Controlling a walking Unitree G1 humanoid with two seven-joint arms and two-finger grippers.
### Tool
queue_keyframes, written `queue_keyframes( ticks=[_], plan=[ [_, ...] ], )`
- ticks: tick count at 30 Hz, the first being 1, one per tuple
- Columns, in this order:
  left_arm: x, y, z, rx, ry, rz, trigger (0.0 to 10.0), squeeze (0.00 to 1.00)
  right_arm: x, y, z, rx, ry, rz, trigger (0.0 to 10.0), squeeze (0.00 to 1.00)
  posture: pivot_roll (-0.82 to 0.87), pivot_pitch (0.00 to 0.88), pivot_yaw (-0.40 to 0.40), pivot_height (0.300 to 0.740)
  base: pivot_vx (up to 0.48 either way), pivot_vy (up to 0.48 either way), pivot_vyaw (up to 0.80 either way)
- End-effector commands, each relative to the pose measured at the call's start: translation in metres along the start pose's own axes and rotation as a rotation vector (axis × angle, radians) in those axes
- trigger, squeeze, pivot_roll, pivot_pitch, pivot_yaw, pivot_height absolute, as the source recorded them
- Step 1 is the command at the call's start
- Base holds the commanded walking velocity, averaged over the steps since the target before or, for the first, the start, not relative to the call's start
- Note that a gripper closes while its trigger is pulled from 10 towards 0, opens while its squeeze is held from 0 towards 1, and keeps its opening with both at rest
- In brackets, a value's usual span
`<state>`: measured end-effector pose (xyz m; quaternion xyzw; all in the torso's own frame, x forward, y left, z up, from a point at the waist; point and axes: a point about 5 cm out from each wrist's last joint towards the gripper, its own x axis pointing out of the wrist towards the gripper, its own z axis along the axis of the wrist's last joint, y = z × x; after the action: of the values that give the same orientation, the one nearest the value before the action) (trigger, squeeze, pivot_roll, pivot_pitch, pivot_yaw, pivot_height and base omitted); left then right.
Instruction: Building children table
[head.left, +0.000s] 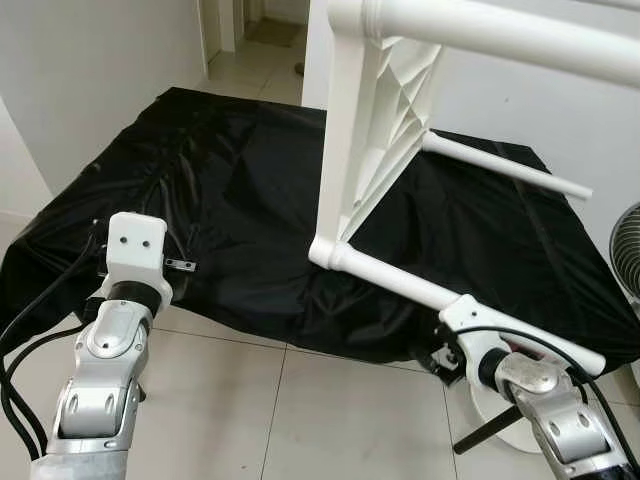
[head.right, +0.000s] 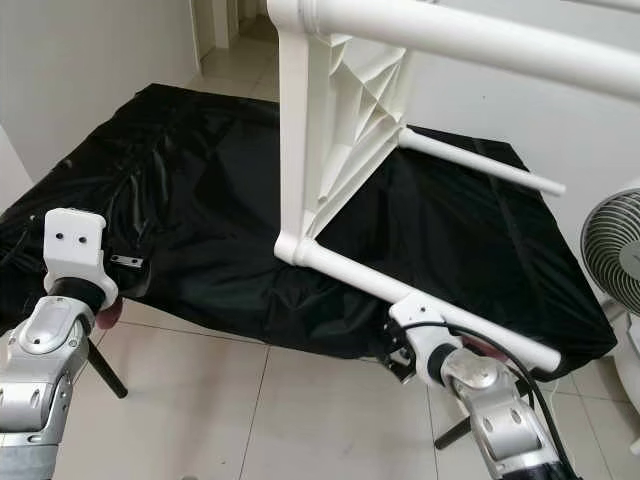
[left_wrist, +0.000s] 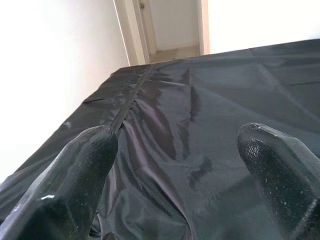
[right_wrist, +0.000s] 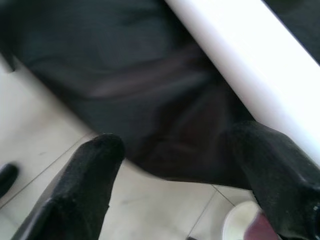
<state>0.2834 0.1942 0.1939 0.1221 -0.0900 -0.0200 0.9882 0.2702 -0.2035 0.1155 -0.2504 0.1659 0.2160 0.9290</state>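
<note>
A white table (head.left: 375, 130) stands tipped on its side on a counter draped in a black cloth (head.left: 230, 200), its ribbed top panel upright and facing the robot's right. One white leg (head.left: 440, 295) runs from the panel's lower corner along the cloth toward the near right edge and past it; another leg (head.left: 505, 167) sticks out farther back, above the cloth, and a third passes across the top of the head views.

The right pincer (right_wrist: 175, 175) hangs at the near right edge of the counter, just beside the lower leg. In the right wrist view its two black fingers (right_wrist: 85, 185) stand apart, holding nothing; the leg (right_wrist: 250, 80) crosses beyond them and lies close to one finger, though contact cannot be told.

The left pincer (left_wrist: 175, 175) is at the near left edge of the counter, well apart from the table. Its fingers (left_wrist: 75, 175) are spread and empty, pointing across the wrinkled cloth (left_wrist: 200, 110) toward a doorway.

A fan (head.right: 615, 250) stands at the counter's right side on the tiled floor (head.left: 300, 410)
</note>
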Motion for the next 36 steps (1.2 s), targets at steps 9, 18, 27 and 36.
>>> queue_keyframes(
  ticks=[9,18,27,36],
  plan=[
    [0.0,0.001,0.0,0.004,0.015,-0.007,10.0,0.0,0.019,-0.033,-0.007,0.266,0.042,-0.313,10.0,0.0,-0.02,0.062,-0.027,0.74,0.0,0.0,0.0],
    [0.003,0.003,0.003,0.015,0.006,-0.008,10.0,0.0,0.031,-0.011,0.013,0.406,-0.094,-0.212,10.0,0.0,-0.02,0.066,-0.014,0.74,0.0,0.0,0.0],
    [0.006,0.014,0.008,0.029,0.002,-0.008,10.0,0.0,0.016,0.038,0.024,0.363,-0.204,0.144,10.0,0.0,-0.03,0.067,-0.012,0.74,0.0,0.0,0.0],
    [-0.001,0.01,0.007,-0.108,0.076,-0.096,10.0,0.0,-0.005,0.043,0.071,0.441,-0.515,-0.11,10.0,0.0,-0.04,0.065,-0.017,0.74,0.0,0.0,0.0]
  ],
)
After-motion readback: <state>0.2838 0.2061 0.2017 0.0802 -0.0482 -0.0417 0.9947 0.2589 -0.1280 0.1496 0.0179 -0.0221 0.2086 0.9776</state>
